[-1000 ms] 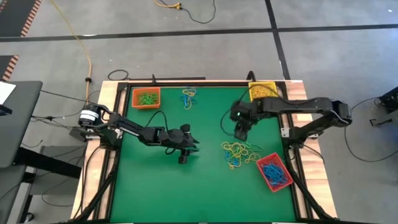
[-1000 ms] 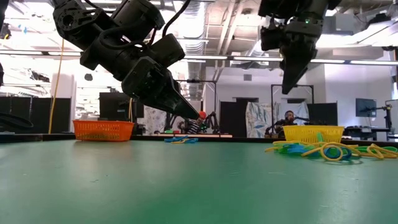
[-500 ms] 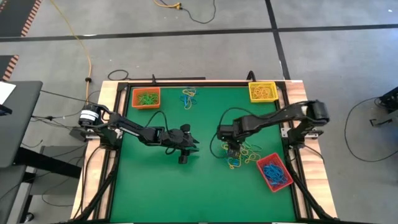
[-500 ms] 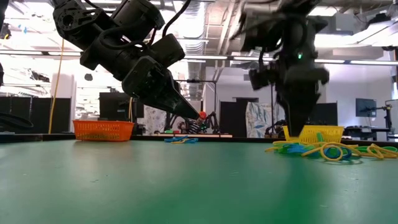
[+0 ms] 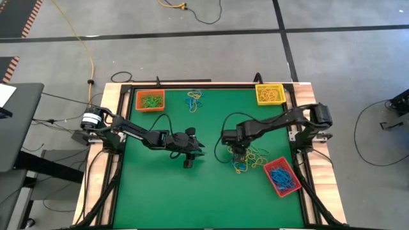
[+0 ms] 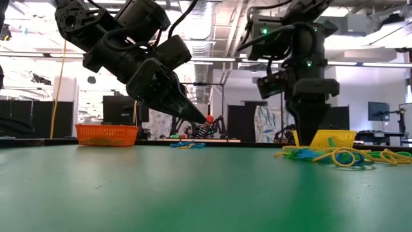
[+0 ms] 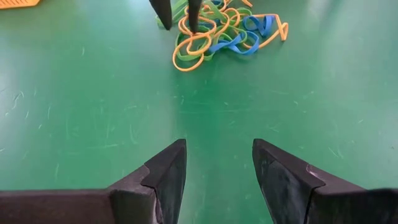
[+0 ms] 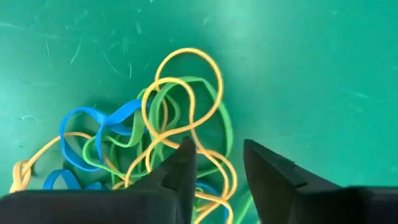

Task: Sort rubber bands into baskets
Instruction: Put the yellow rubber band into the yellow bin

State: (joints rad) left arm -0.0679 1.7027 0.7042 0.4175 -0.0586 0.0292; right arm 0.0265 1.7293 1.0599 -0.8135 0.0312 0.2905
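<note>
Over the tangled rubber bands (image 8: 168, 124) near the red basket (image 5: 282, 177) our right gripper (image 8: 219, 163), jaws narrowly apart and empty, could pinch several colours together because loops interlock.

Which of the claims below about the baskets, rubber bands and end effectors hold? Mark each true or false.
1. The small orange plastic basket holds green rubber bands. True.
2. The small red plastic basket holds yellow bands. False: it holds blue bands.
3. The right end effector is over the mixed pile of loose bands. True.
4. The left end effector grips a band. False: it is open and empty.
5. The small yellow plastic basket sits beside the orange one. False: they are at opposite far corners.
</note>
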